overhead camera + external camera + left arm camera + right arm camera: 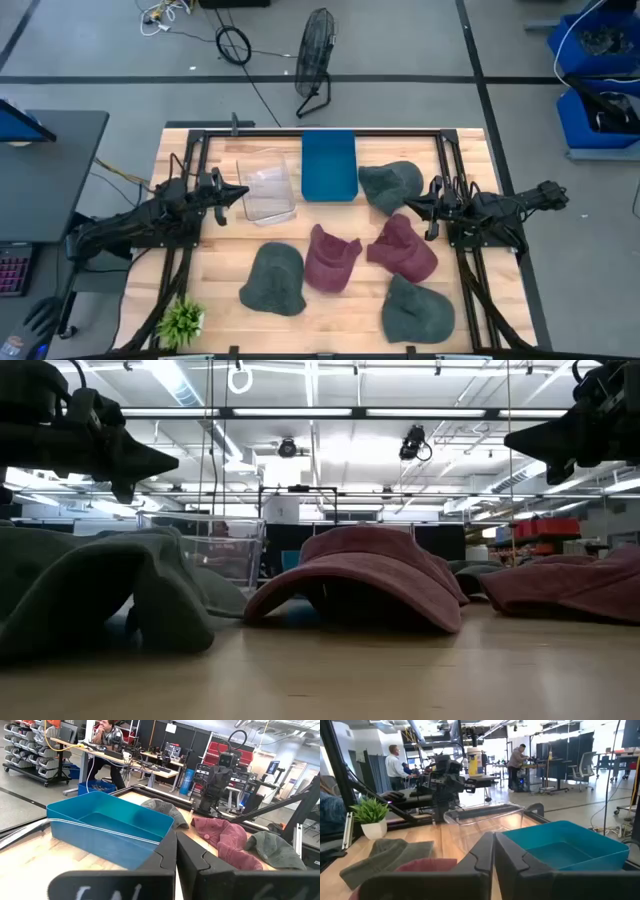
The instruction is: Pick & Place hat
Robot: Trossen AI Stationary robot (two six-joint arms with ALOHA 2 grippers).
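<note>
Five hats lying on the desk (470,170), both claws closed and empty.

From the left: left claw (240,192) shut beside clear bin (267,187); blue bin (329,165); grey hat (273,279), maroon hat (331,258), second maroon hat (403,247), grey hats (391,184) (417,311); right claw (411,206) shut, above the hats.

Pale striped wood on the counter (340,310). Solid blue for the bin (328,165) at twelve o'clock, clear plastic for the tub (267,184) at its nine o'clock. Dark grey-green on three hats (273,279) (416,310) (391,183), maroon on two hats (332,258) (403,248) mid-counter. Green leaves on the plant (181,320) at seven o'clock. Black on both hands (242,192) (410,206).
</note>
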